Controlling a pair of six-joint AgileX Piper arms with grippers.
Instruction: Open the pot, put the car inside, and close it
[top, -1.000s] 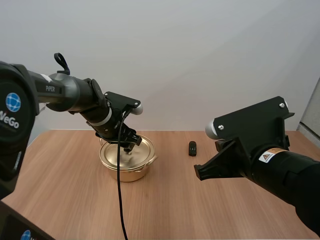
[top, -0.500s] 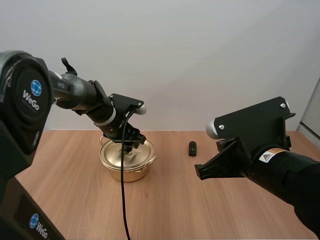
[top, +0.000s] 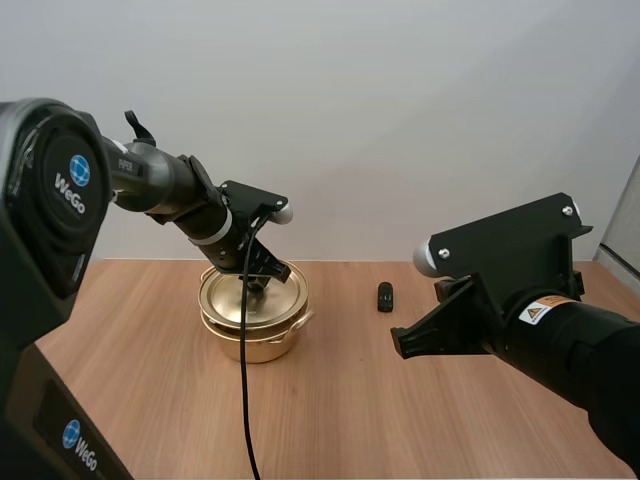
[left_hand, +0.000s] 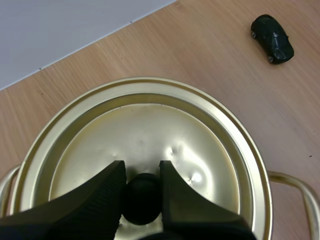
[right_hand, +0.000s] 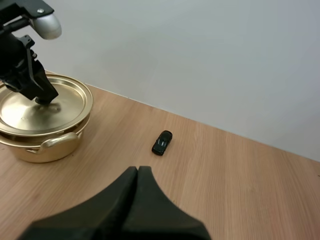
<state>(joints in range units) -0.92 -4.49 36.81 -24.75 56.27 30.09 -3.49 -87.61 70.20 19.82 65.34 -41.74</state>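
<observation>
Glossy gold-toned metal lid (left_hand: 150, 125) and pot (top: 256, 344), smooth matt black knob (left_hand: 142, 197), matt wood-grain table (top: 400, 420), shiny black car (left_hand: 272, 38).

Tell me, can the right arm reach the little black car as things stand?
Probably yes: the car lies alone on bare table, apart from the pot, nothing between it and the right gripper, whose fingers are shut.

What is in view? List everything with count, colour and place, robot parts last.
round metal pot with loop handles: one, gold, on the table, left of the car
round metal lid: one, gold, over the pot, looks slightly raised
round lid knob: one, black, at the lid's centre
small toy car: one, black, on the table, right of the pot, apart from it
wooden table: one, light brown
left gripper: one, black, shut on the knob
right gripper: one, black, shut on nothing, above the table
</observation>
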